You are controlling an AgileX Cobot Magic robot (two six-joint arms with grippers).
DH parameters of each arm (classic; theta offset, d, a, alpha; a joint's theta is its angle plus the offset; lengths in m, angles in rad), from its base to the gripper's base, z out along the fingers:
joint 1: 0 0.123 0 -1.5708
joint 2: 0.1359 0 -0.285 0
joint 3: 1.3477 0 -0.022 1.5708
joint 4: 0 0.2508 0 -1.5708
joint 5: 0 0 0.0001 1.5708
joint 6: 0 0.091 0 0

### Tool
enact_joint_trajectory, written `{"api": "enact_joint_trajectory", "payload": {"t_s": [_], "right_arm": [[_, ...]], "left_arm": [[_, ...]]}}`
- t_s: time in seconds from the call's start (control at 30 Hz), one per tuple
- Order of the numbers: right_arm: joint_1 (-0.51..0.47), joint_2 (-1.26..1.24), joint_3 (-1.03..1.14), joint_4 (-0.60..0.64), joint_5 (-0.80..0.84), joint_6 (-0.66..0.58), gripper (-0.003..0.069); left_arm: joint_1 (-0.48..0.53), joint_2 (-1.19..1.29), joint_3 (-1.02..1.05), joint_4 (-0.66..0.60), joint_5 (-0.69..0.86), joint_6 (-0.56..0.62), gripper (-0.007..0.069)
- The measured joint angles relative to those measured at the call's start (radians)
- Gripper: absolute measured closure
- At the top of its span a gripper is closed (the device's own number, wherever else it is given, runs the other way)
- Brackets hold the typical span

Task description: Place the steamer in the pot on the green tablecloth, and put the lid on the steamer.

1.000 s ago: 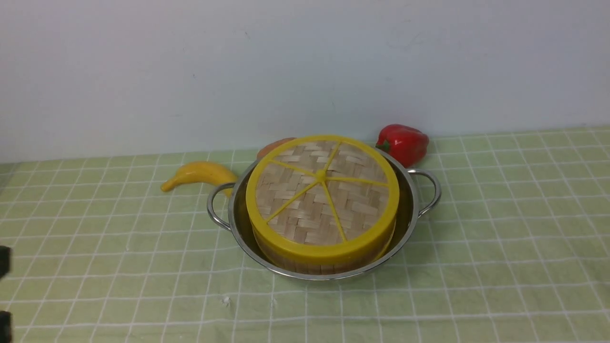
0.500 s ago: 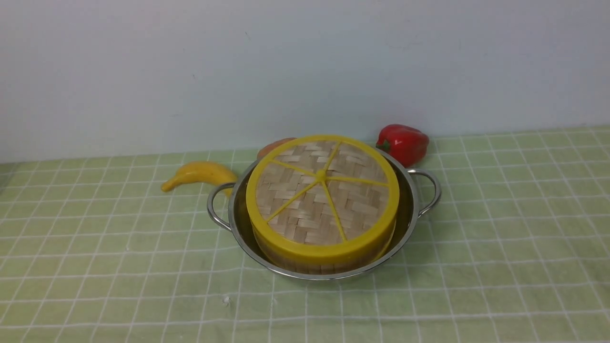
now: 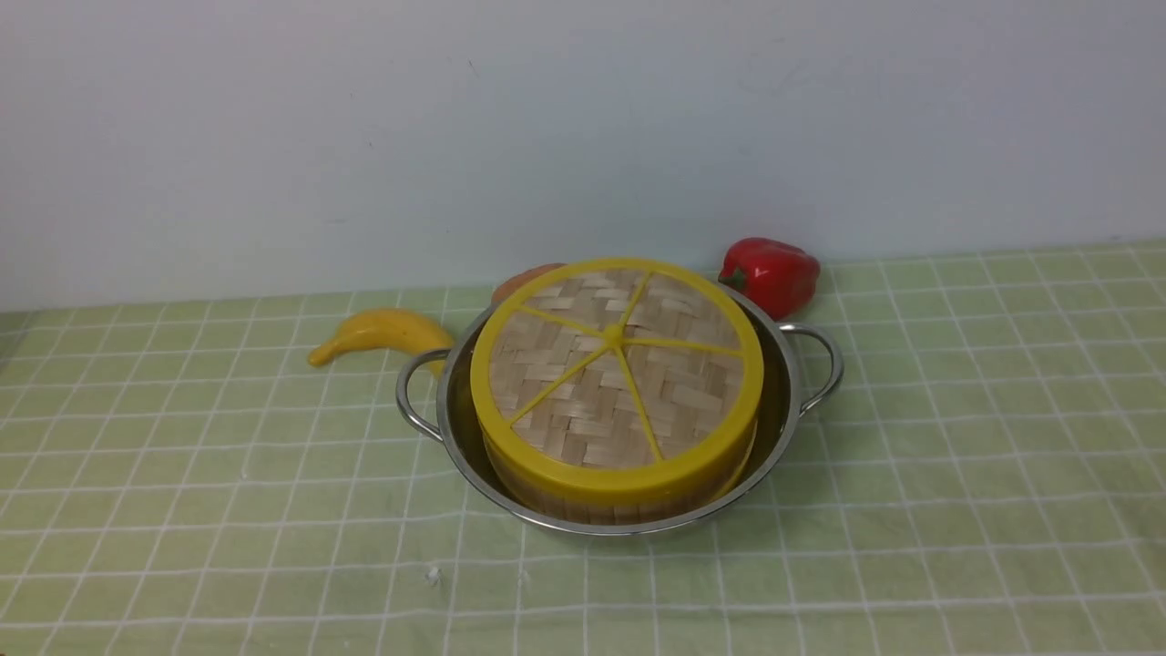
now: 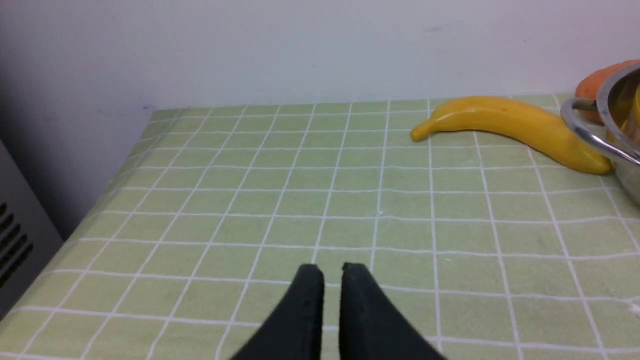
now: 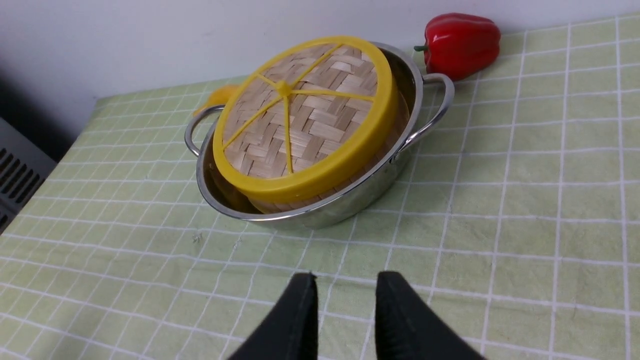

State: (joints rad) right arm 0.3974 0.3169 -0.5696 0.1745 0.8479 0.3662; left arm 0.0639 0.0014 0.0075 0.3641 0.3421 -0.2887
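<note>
- The green tablecloth [image 3: 182, 510] covers the whole work surface, its white grid running to the back wall.
- The pot [image 3: 783, 401] stands on it near the middle, both loop handles free.
- The steamer [image 3: 583, 501] sits inside the pot, only its wooden wall showing below the cover.
- The lid [image 3: 616, 364] lies flat on the steamer, rim to rim.
- A banana [image 3: 378, 333] touches the pot's left handle; a red pepper [image 3: 770, 273] sits just behind the right one.
- The right gripper [image 5: 345, 282] hangs over bare cloth, jaws apart, holding nothing.
- The left gripper [image 4: 332, 272] hangs well apart from the pot, jaws nearly together with a thin gap, empty.
- By my judgement both placements are done; the next move calls only for keeping the arms clear.
</note>
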Motion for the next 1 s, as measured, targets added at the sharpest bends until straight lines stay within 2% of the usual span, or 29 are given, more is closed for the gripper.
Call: {"api": "enact_joint_trajectory", "payload": {"t_s": [0.13, 0.2, 0.33, 0.37, 0.4, 0.43, 0.5, 0.53, 0.57, 0.7, 0.83, 1.0], "right_arm": [[0.0, 0.0, 0.0, -0.009, 0.0, -0.013, 0.0458], [-0.008, -0.007, 0.005, -0.06, -0.003, -0.062, 0.0451], [-0.142, -0.091, 0.083, -0.175, -0.104, -0.134, 0.0432], [-0.149, -0.096, 0.09, -0.182, -0.104, -0.136, 0.0431], [-0.2, -0.143, 0.151, -0.22, -0.177, -0.142, 0.0426], [-0.2, -0.143, 0.159, -0.22, -0.188, -0.142, 0.0425], [-0.26, -0.238, 0.278, -0.267, -0.347, -0.146, 0.0421], [-0.262, -0.245, 0.287, -0.269, -0.347, -0.146, 0.0421], [-0.282, -0.292, 0.372, -0.283, -0.451, -0.148, 0.042], [-0.301, -0.312, 0.526, -0.311, -0.608, -0.151, 0.0419], [-0.301, -0.297, 0.572, -0.311, -0.625, -0.15, 0.0419], [-0.301, -0.255, 0.578, -0.311, -0.556, -0.147, 0.0419]], "left_arm": [[0.0, 0.0, 0.0, 0.0, 0.0, 0.0, 0.0571], [0.0, 0.0, 0.0, 0.001, 0.0, -0.001, 0.0561], [0.0, 0.0, 0.0, 0.002, 0.0, -0.001, 0.056], [0.0, 0.0, 0.0, 0.002, 0.0, -0.001, 0.0559], [0.0, 0.0, 0.0, 0.003, 0.0, -0.001, 0.0552], [0.0, 0.0, 0.0, 0.003, 0.0, -0.001, 0.0551], [0.0, 0.0, 0.0, 0.003, 0.0, -0.001, 0.0548], [0.0, 0.0, 0.0, 0.003, 0.0, -0.001, 0.0547], [0.0, 0.0, 0.0, 0.003, 0.0, -0.001, 0.054], [0.0, -0.002, 0.0, 0.003, -0.001, -0.001, 0.0539], [0.0, -0.002, 0.0, 0.003, -0.002, -0.001, 0.0529], [0.0, -0.002, 0.0, 0.003, -0.003, 0.0, 0.0529]]}}
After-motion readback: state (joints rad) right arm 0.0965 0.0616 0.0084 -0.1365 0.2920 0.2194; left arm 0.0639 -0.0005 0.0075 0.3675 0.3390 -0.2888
